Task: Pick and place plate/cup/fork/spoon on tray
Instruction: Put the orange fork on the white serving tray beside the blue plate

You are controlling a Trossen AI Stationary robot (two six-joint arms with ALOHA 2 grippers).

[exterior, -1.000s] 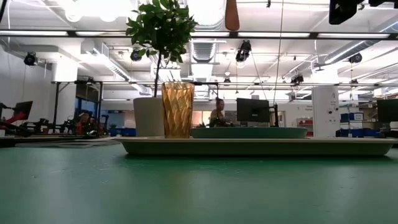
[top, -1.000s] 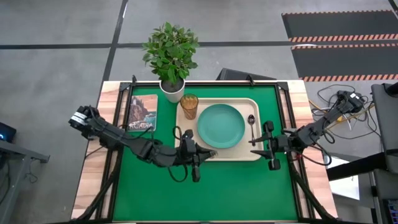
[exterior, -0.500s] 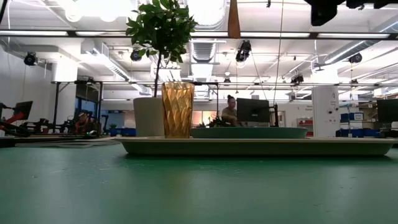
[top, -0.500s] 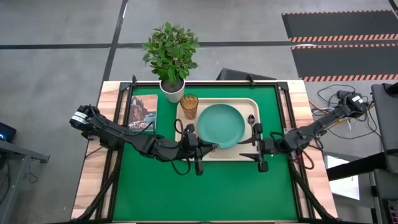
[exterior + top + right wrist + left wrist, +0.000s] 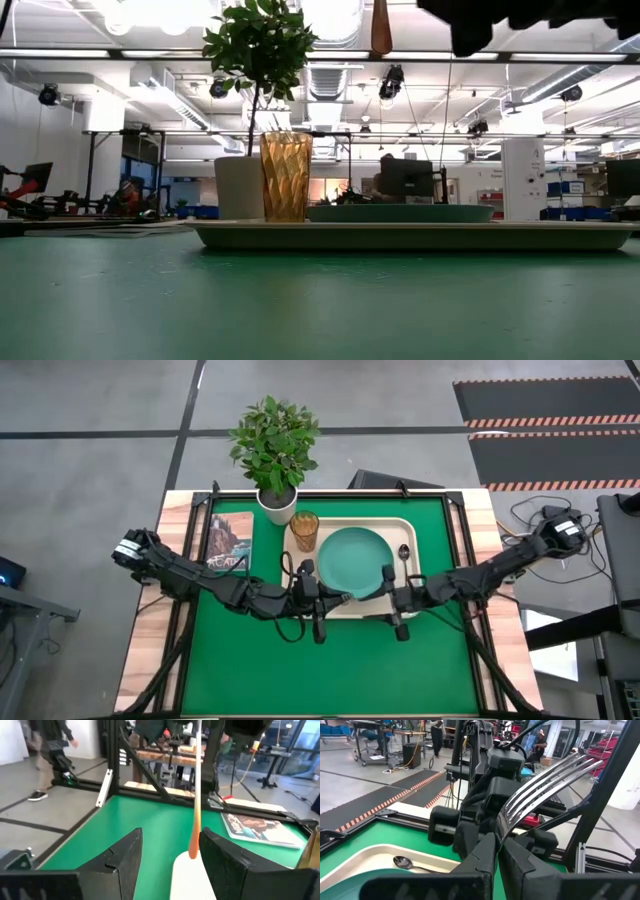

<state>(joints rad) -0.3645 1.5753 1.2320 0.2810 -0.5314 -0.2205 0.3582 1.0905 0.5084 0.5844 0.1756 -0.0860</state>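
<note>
Moved since a second ago: right claw (image 5: 393, 622), inward from the table's right side to the tray's near edge, now facing the left claw (image 5: 318, 617), which has barely shifted. Book (image 5: 230, 541) and potted plant (image 5: 274, 452): far left part of the green table (image 5: 330, 670), off the tray. Tray (image 5: 410, 528): holds cup (image 5: 305, 531), plate (image 5: 354, 561) and spoon (image 5: 404, 552), in that order. Fork (image 5: 547, 777): pinched in the left claw by its metal neck, tines raised, orange-red handle hanging down, not yet on the tray. Right claw: fingers spread, empty, the handle end between them. Step in hand, by judgement: a fork handover. Next move calls for the right claw to pinch the handle, then the left to let go.
</note>
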